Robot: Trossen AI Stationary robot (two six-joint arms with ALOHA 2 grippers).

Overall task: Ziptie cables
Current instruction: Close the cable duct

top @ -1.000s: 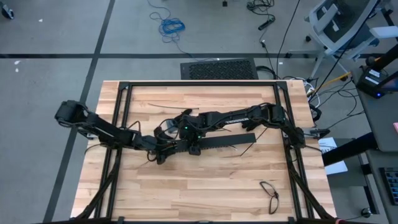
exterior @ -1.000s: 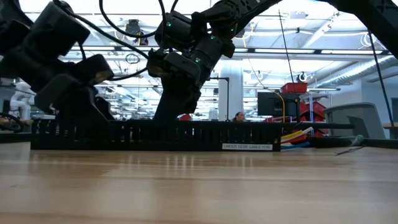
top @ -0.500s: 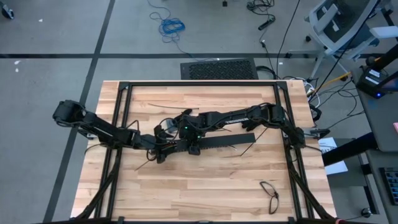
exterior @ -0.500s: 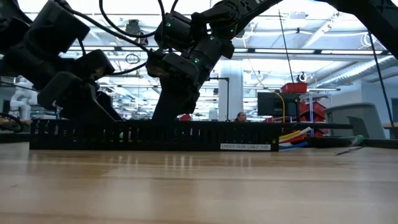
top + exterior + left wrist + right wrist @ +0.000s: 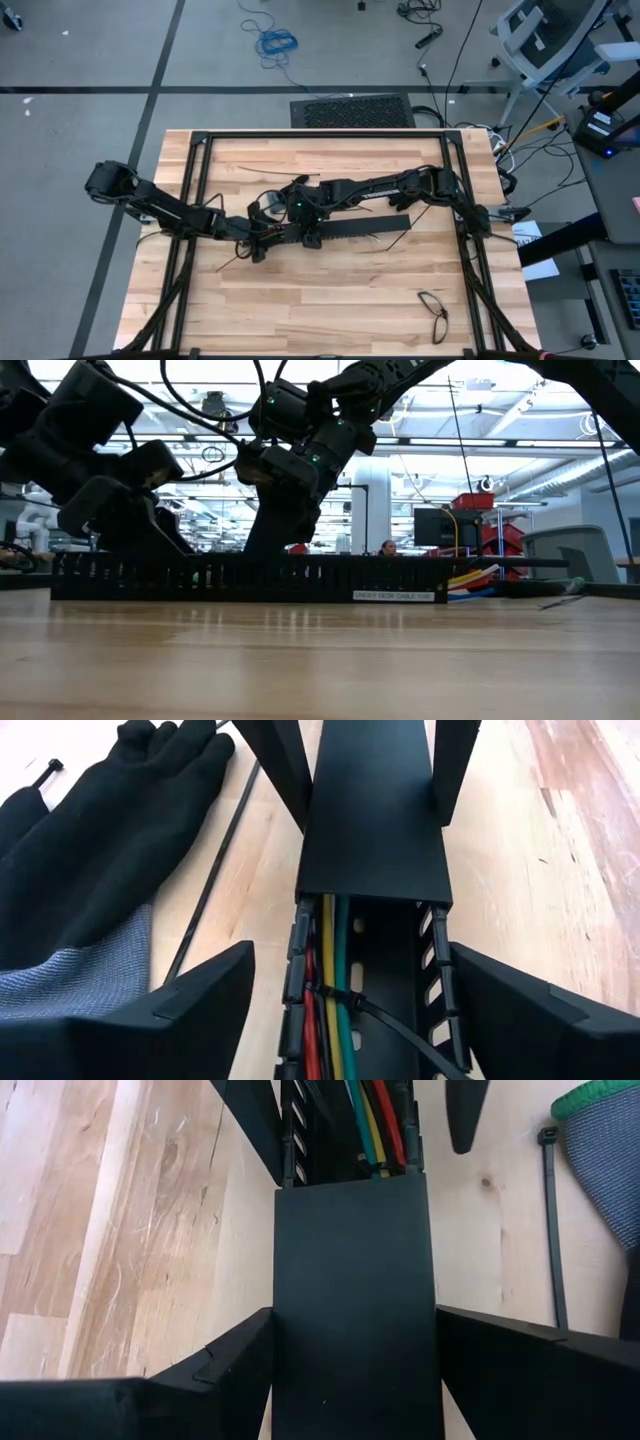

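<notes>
A long black slotted bar (image 5: 340,228) lies flat on the table's middle, with a closed cover (image 5: 375,830) over most of it. At its open left end the cables (image 5: 328,975), red, yellow and green, run inside, with a thin black strip (image 5: 345,995) looped around them. More cable ends (image 5: 470,578) stick out of the bar's right end. My left gripper (image 5: 350,960) (image 5: 262,240) is open, one finger on either side of that open end. My right gripper (image 5: 355,1315) (image 5: 312,235) is shut on the covered part. My right gripper pinches the bar's covered part between its two fingers, one on each long side (image 5: 280,1350). The fingers come slanting down from the table's right and straddle the bar's width. The bar lies flat on the table.
A black glove (image 5: 90,870) with a grey cuff lies beside the bar's left end, a loose black strip (image 5: 215,870) next to it. More strips (image 5: 400,240) lie near the bar's right end. A small dark loop (image 5: 433,308) sits near the front right.
</notes>
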